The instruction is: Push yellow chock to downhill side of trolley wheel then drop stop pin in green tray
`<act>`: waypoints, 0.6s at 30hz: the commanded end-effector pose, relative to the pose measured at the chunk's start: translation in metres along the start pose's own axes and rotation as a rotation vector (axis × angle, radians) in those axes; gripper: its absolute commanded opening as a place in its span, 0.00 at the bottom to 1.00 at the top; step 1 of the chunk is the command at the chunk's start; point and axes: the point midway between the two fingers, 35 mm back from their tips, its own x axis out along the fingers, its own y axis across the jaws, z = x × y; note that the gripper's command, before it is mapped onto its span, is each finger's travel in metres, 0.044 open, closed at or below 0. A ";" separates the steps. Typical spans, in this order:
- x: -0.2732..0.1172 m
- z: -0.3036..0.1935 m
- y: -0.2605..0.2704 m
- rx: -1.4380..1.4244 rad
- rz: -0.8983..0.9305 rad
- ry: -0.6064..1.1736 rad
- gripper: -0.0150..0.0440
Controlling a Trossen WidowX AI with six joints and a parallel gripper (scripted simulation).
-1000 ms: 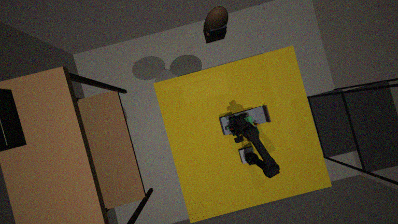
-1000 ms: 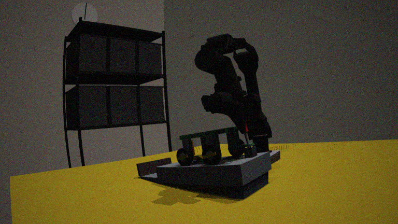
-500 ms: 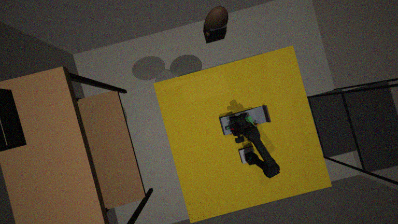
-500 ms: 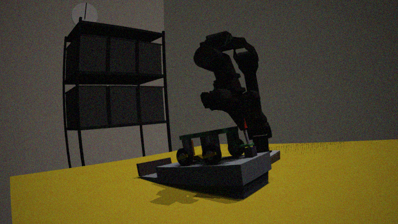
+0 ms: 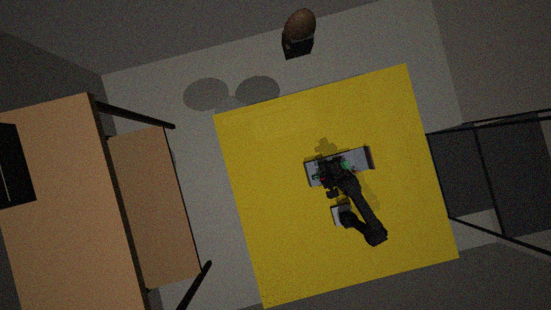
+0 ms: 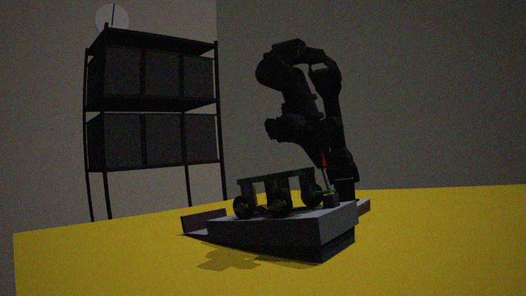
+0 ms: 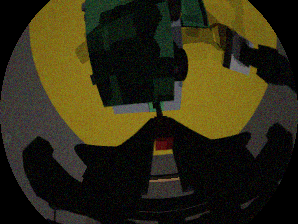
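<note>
My gripper (image 6: 321, 165) (image 7: 160, 121) is shut on the red-headed stop pin (image 6: 326, 179) (image 7: 163, 144), above the ramp's uphill end. The pin's grey shaft shows between the fingertips and the small green bracket (image 6: 324, 191); whether its tip is clear of the bracket I cannot tell. The green trolley (image 5: 345, 165) (image 6: 275, 175) (image 7: 135, 92) stands on the grey ramp (image 5: 361, 158) (image 6: 264, 231) (image 7: 130, 108), downhill of the pin. The yellow chock (image 6: 262, 206) shows between wheels, its orange handle (image 6: 254, 194) upright; wheel contact is unclear. The green tray (image 7: 194, 14) is partly in view beside the trolley.
A raised end board (image 5: 370, 157) (image 6: 204, 220) closes the ramp's downhill end. The arm's base (image 5: 346, 219) (image 6: 344, 189) stands beside the ramp on the yellow table (image 5: 269, 153) (image 6: 441, 235). A dark shelf rack (image 6: 151, 103) stands behind.
</note>
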 end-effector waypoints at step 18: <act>-0.010 -0.006 0.003 -0.010 0.009 0.008 0.25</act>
